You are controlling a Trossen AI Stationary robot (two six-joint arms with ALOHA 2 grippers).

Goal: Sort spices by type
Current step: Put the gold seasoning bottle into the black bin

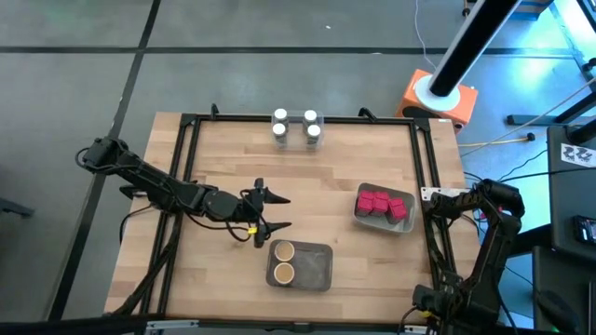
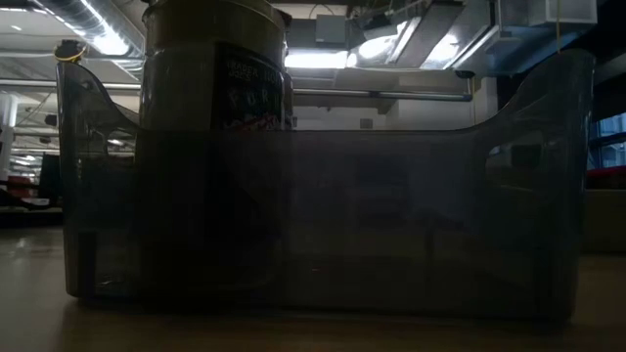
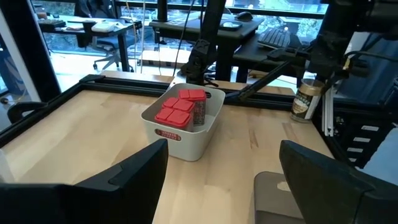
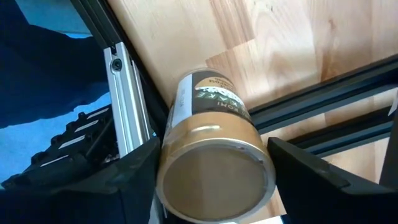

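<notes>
A: Where are the spices?

B: 2 tan jars point(image 1: 283, 261) sit in a grey tray point(image 1: 317, 267) at 6 o'clock on the table point(image 1: 223, 167). The red packs point(image 1: 383, 204) fill a white bin point(image 1: 371, 220) at 3 o'clock. 4 white-capped jars point(image 1: 295, 128) stand at 12 o'clock, by the black frame point(image 1: 191, 140).

A: Any others?

B: 1 gold jar point(image 4: 211, 155), off the 3 o'clock edge, between the right gripper's point(image 4: 211, 171) fingers point(image 4: 311, 168).

A: Clamped on it?

B: Yes; the fingers grip it.

A: And the left gripper point(image 1: 276, 212)?

B: Fingers apart, holding nothing, at 10 o'clock of the tray, facing the bin.

A: The low camera?

B: A clear tray point(image 2: 391, 225) fills it, 2 jars inside.
</notes>
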